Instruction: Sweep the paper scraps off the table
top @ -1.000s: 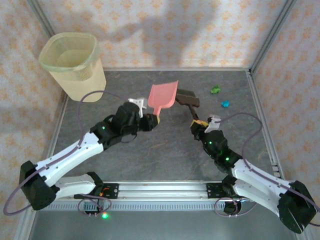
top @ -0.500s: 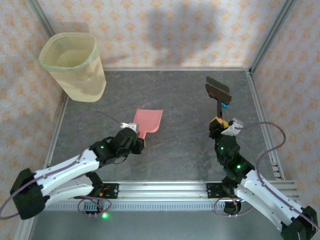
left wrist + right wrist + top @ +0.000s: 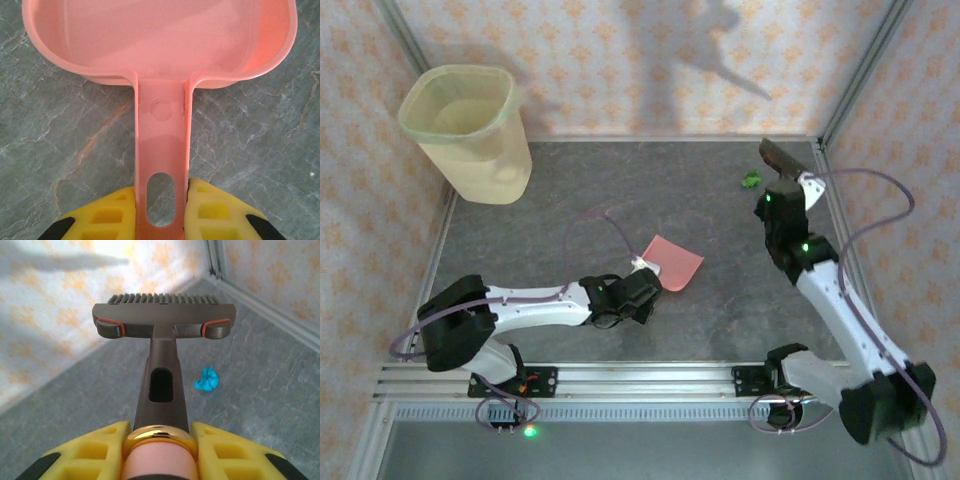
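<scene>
**A:** So, how is the sweeping going?

**B:** Two paper scraps (image 3: 751,180), green and blue, are lying unswept near the table's (image 3: 570,190) far right corner. The left gripper (image 3: 161,215) is clamping the empty pink dustpan's (image 3: 672,264) handle mid-table. The right gripper (image 3: 160,450) is gripping the brush (image 3: 162,320), raised near them.

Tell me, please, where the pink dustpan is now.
In the top view the pink dustpan is near the table's centre, its handle clamped in the left gripper, well left of the brush.
</scene>
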